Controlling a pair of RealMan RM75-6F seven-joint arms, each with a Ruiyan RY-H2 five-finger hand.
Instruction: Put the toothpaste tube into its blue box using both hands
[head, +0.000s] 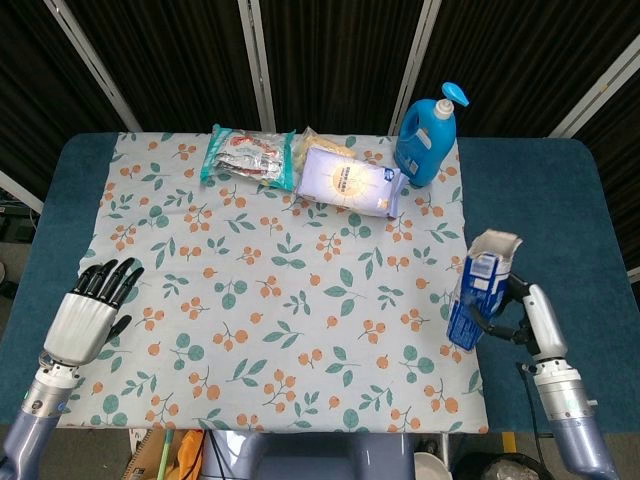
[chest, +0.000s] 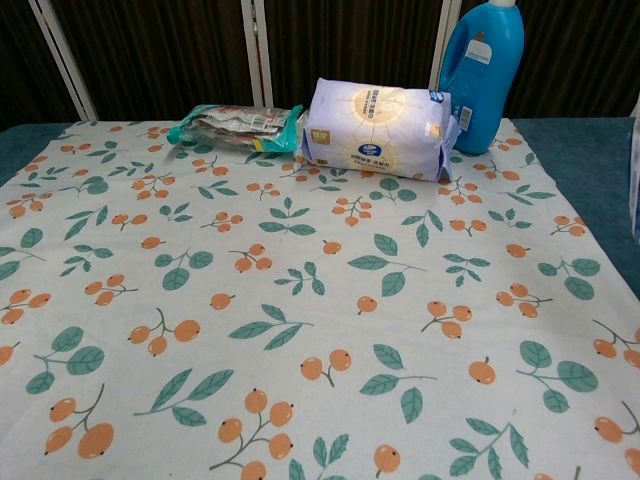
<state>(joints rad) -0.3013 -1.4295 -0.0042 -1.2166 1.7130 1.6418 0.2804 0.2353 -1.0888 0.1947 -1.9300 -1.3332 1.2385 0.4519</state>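
A floral cloth (head: 280, 290) covers most of the blue counter (head: 540, 200). At the far edge stand a blue detergent bottle (head: 428, 140), a white tissue pack (head: 348, 181), a snack bag (head: 245, 153) and a yellowish packet. At the cloth's right edge, the right hand (head: 520, 318) grips the blue box (head: 477, 297), held upright with its open flap on top. The left hand (head: 88, 312) hovers at the near left corner, palm down, dark fingers (head: 112, 279) spread and holding nothing. The chest view shows neither hand, only a sliver of the box at its right border.

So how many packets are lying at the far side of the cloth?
3: a green-edged snack packet at far left, a pale tissue pack beside the blue bottle, and a yellowish packet behind the tissue pack. More may hide behind.
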